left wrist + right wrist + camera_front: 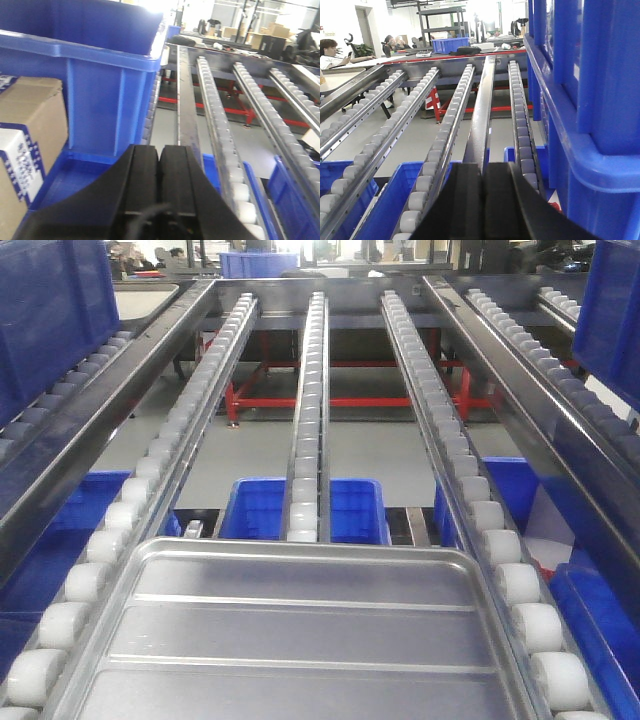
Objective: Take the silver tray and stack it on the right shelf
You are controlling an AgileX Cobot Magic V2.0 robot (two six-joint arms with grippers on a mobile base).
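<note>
the left pincer (160, 152) is seen clenched, its black fingers (142, 172) pressed flat together, with a blue crate (100, 75) and a cardboard box (30, 115) to its left. the right pincer (482, 170) is likewise clenched, with a blue bin wall (590, 100) close on its right. the silver tray (300, 630) is gripped by neither pincer. it is laid flat on the white rollers (120, 515) at the near end of a roller rack (310, 390), and blue bins (260, 510) are seen below the tracks.

No legible text anywhere (the cardboard box (35, 115) label is blurred).
</note>
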